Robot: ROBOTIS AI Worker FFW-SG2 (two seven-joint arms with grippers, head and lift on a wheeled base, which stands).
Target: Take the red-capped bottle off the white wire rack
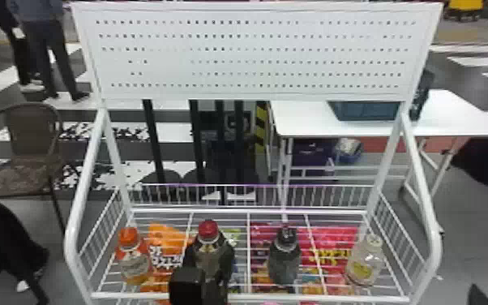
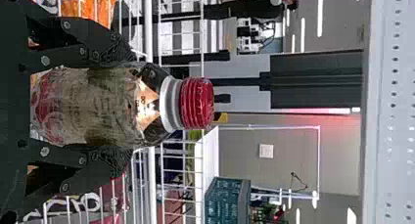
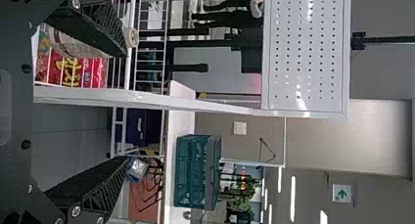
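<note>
In the head view my left gripper (image 1: 186,286) is at the rack's near side, against the red-capped bottle (image 1: 210,253). Seen from the left wrist, both fingers of my left gripper (image 2: 122,106) press on the dark body of the red-capped bottle (image 2: 195,103), below its neck. The bottle is upright over the white wire rack (image 1: 251,298); its base is hidden. A dark tip of my right gripper (image 1: 478,296) stands right of the rack; in its wrist view, my right gripper (image 3: 127,106) is open, holding nothing.
An orange-capped bottle (image 1: 131,257) stands left of the held one; a black-capped bottle (image 1: 284,259) and a clear bottle (image 1: 364,261) stand to its right. Snack bags (image 1: 332,243) lie below the wires. A perforated white panel (image 1: 255,52) rises behind, between side posts.
</note>
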